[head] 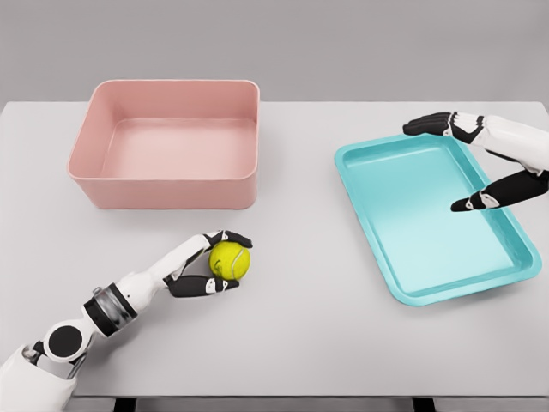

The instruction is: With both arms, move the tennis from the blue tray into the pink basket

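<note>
Tennis ball aside, I go large to small: tabletop (pixel 300 343), pink basket (pixel 165 142) near its far left corner, blue tray (pixel 433 219) toward the right edge. My right robot hand (pixel 467 163) hangs spread over the tray. My left robot hand (pixel 214 264) clamps the tennis ball (pixel 230 259) before the basket; I should lift above the rim before letting go.

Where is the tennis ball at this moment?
In the head view the tennis ball is held in the left hand, low and left of centre, in front of the pink basket and well left of the blue tray.
</note>
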Motion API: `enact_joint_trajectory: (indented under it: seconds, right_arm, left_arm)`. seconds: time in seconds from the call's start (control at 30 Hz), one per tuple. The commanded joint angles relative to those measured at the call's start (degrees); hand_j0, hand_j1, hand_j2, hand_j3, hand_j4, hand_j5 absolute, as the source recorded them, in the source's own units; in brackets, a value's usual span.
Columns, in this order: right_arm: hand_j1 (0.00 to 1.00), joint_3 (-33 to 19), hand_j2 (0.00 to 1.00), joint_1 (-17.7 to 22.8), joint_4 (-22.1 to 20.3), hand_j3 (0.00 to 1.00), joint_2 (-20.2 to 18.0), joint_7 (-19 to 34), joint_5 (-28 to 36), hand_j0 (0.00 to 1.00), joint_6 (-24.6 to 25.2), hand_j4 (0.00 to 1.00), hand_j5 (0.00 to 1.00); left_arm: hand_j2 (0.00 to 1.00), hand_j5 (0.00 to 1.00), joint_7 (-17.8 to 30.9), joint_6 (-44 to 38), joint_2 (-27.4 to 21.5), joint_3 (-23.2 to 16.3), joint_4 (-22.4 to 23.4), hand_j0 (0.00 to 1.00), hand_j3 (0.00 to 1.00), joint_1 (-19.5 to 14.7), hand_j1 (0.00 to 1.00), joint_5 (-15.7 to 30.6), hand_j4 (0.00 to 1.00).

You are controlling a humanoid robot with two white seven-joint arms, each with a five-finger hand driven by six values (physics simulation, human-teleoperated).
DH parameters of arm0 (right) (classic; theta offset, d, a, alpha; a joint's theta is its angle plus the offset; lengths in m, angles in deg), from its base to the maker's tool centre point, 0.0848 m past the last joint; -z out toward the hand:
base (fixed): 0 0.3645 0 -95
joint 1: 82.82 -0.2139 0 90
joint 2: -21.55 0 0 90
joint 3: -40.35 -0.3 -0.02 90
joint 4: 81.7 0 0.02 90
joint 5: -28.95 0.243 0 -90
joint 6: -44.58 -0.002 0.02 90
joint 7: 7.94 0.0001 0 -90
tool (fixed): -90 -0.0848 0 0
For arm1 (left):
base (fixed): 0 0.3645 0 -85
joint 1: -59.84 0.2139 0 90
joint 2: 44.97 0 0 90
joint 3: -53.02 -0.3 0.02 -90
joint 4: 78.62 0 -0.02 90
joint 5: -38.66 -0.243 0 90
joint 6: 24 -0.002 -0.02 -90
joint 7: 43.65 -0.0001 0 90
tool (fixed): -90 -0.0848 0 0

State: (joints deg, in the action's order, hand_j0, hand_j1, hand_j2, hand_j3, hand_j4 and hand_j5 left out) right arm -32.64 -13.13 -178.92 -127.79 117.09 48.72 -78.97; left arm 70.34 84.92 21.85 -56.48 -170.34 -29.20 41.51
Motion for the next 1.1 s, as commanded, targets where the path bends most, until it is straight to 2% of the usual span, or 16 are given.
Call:
enact_joint_trajectory:
  seconds: [0.0, 0.2, 0.37, 0.7, 1.07]
  right_arm:
    - [1.00, 0.0, 1.00, 0.0, -0.1, 1.00, 0.0, 0.0, 0.5, 1.00, 0.2, 1.00, 1.00]
    - [1.00, 0.0, 1.00, 0.1, -0.1, 1.00, 0.4, 0.0, 0.5, 1.00, 1.6, 1.00, 1.00]
    - [1.00, 0.0, 1.00, -0.3, 0.0, 1.00, 0.6, 0.0, 0.5, 1.00, 2.0, 1.00, 1.00]
    - [1.00, 0.0, 1.00, -0.6, -0.1, 1.00, 0.5, 0.0, 0.5, 1.00, 1.8, 1.00, 1.00]
    - [1.00, 0.0, 1.00, -0.1, 0.0, 1.00, 0.7, 0.0, 0.5, 1.00, 1.9, 1.00, 1.00]
  left_arm:
    - [0.56, 0.56, 0.0, -0.1, 0.0, 0.1, 0.0, 0.56, 0.56, 0.0, 0.56, 0.5, 0.56]
    - [0.52, 0.52, 0.0, 0.1, -0.5, 0.9, -1.5, 0.52, 0.52, -0.2, 0.52, 1.0, 0.52]
    - [0.52, 0.52, 0.0, 0.6, -1.1, 2.1, -7.1, 0.52, 0.52, 0.4, 0.52, 1.5, 0.52]
    - [0.49, 0.49, 0.0, 3.6, -0.5, 3.6, -9.0, 0.49, 0.49, -0.6, 0.49, 2.4, 0.49]
    - [0.47, 0.47, 0.0, 3.6, -0.7, 4.4, -9.2, 0.47, 0.47, -6.4, 0.47, 5.8, 0.47]
